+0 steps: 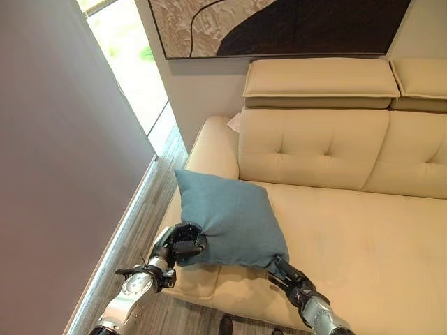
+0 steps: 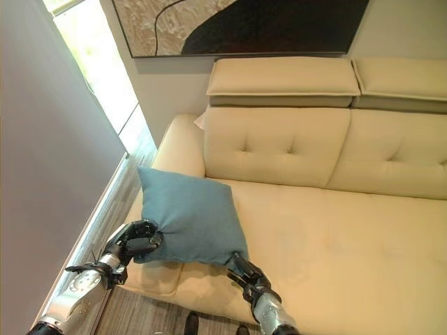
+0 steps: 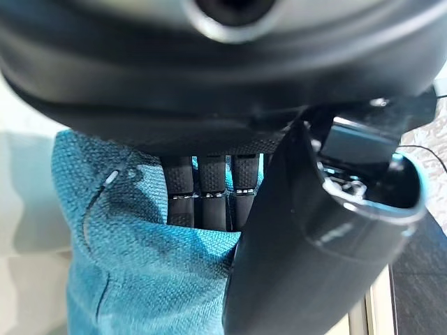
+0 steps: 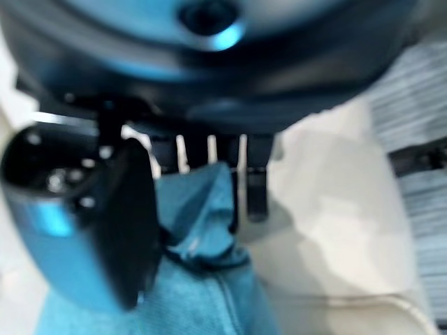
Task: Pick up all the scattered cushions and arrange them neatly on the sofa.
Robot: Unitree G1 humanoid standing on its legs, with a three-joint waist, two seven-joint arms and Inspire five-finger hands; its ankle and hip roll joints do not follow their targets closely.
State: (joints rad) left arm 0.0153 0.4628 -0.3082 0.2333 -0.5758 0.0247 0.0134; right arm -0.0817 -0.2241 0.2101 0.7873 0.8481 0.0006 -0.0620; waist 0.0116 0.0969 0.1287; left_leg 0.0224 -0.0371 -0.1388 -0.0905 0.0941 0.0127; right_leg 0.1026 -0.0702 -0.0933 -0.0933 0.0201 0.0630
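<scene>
A: We see 1 cushion [image 1: 230,220], teal, at the left end of the cream sofa [image 1: 363,244], beside the armrest [image 1: 213,146]. It stands tilted, its top corner toward the armrest and its lower edge over the seat's front edge.

B: Who has hold of it?

A: Only the left hand. The left hand [image 1: 180,244] grips the cushion's lower left corner; in the left wrist view we see its fingers [image 3: 209,192] curled into the teal cloth with the thumb [image 3: 293,265] across the front.

B: And the right?

A: The right hand [image 1: 285,271] is closing around the lower right corner. In its wrist view we see the corner's fabric bunched between the thumb [image 4: 84,230] and the fingers [image 4: 255,181], with cream upholstery past them.

B: Anything else around?

A: We see the tufted backrest [image 1: 314,146] behind the cushion, 2 headrests [image 1: 321,80] on top, a large framed abstract picture [image 1: 279,24] on the wall above, and a bright window [image 1: 133,70] to the left of the sofa. Grey wood-look floor [image 1: 150,209] runs between the sofa and the window wall.
</scene>
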